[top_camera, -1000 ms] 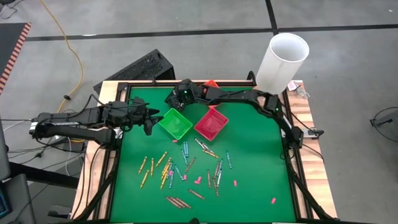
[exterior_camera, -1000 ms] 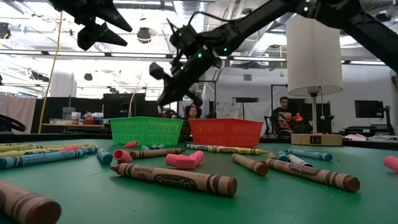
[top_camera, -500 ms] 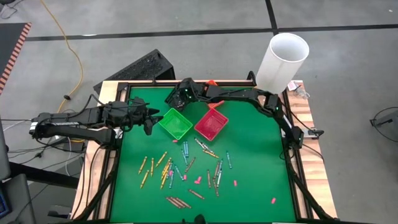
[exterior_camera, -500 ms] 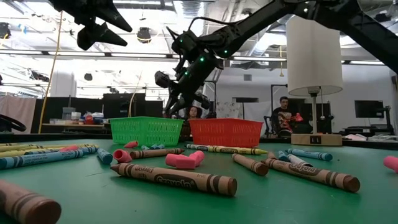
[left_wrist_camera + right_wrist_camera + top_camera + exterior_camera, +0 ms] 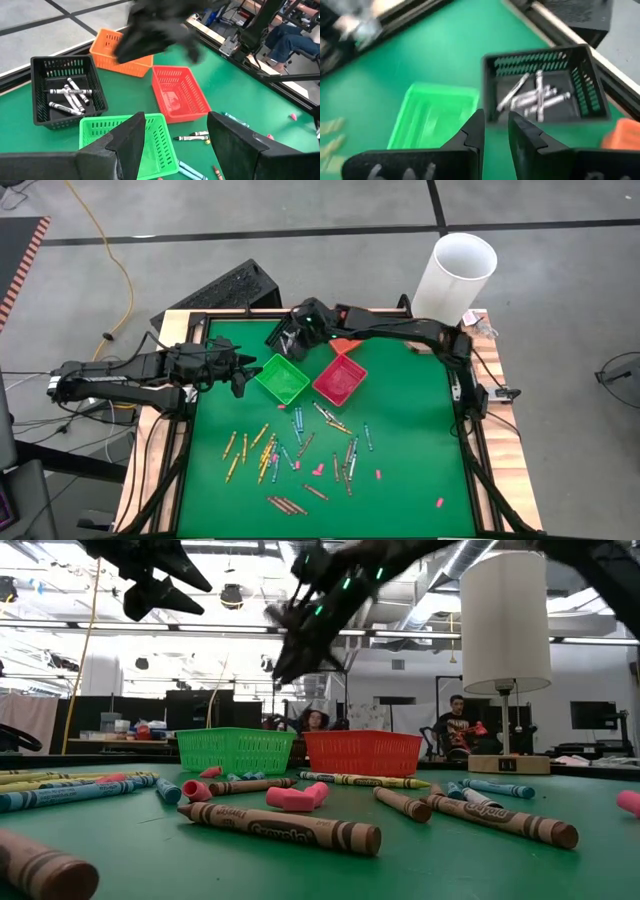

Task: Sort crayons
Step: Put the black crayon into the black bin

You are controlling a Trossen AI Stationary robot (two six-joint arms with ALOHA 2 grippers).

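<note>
The high view is taken from above at an angle, far enough off that the whole green table (image 5: 400, 430) and both arms are included. The low view is set at table-top height and faces level across the table into the room; the nearest crayons (image 5: 280, 826) are seen close up. The green bin (image 5: 236, 750) and red bin (image 5: 362, 752) are shared by the high, low and left wrist views. The left wrist view looks forward and down across the bins. The right wrist view looks down at close range on the black bin (image 5: 555, 85), which is shared with the left wrist view.
</note>
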